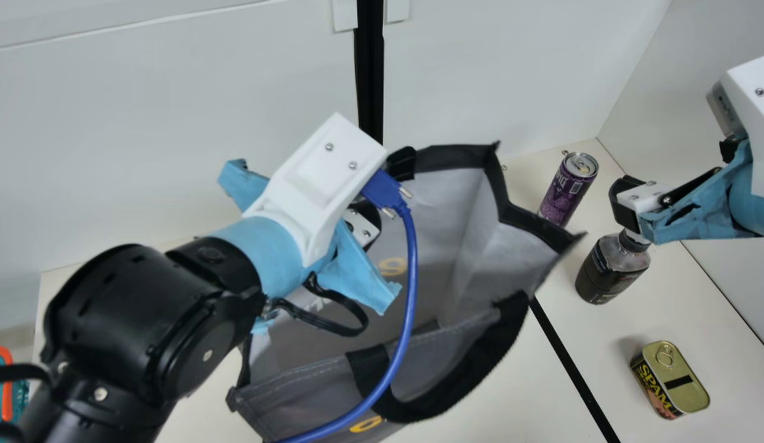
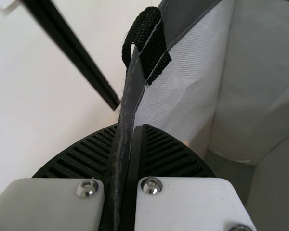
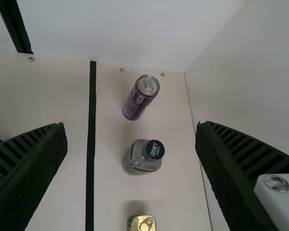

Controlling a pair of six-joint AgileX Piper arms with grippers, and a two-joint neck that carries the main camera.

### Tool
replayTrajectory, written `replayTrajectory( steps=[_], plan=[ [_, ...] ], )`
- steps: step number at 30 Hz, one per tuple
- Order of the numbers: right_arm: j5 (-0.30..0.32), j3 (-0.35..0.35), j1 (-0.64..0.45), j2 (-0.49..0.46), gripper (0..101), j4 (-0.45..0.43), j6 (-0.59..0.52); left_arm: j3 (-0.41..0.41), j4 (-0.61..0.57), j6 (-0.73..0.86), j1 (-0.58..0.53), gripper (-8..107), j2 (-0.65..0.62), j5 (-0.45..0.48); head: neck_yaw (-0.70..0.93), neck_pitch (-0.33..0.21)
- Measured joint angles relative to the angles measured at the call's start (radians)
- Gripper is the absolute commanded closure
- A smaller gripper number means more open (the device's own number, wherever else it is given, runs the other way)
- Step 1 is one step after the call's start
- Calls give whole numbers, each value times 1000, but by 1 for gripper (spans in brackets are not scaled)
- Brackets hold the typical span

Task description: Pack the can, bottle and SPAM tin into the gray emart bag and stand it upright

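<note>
Right gripper (image 3: 130, 126), fingers parted and empty, is poised above the bottle (image 1: 608, 274). The bottle stands upright, right of the bag (image 1: 459, 157); left gripper (image 2: 130, 127) pinches the bag's rim.

In the main view, the left tool (image 1: 365, 226) and its arm (image 1: 136, 314) hid a stretch of the gray emart bag's (image 1: 320, 394) rim and some lettering, and the bag's base ran past the bottom edge, as that arm did. The bag's corner nearest the bottle (image 1: 609, 271) was blurred. The bottle's cap lay behind the right tool (image 1: 640, 198), whose arm left the right edge. The bag's rim covered the can's (image 1: 566, 191) foot. The left edge cut off an orange-and-teal thing (image 1: 5, 412). In the right wrist view, the SPAM tin (image 3: 142, 224) was cropped below.
</note>
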Motion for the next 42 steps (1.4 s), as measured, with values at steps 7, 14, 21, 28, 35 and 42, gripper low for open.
replayTrajectory(
  steps=[7, 14, 21, 28, 35, 42],
  plan=[
    [0, 0, 0, 0, 6, 0, 0, 54, 100, -117, -3, 107, -54, -15, -2, 0],
    [0, 0, 0, 0, 6, 0, 0, 115, 231, -239, -10, 107, -113, -33, -2, 0],
    [0, 0, 0, 0, 6, 0, 0, 177, 381, -369, -10, 107, -165, -26, -2, 0],
    [0, 0, 0, 0, 6, 0, 0, 242, 550, -511, -4, 107, -211, 3, -2, 0],
    [0, 0, 0, 0, 6, 0, 0, 323, 739, -646, -7, 107, -262, 36, -2, 0],
    [0, 0, 0, 0, 6, 0, 0, 424, 924, -758, -28, 107, -312, 78, -2, 0]
  ],
)
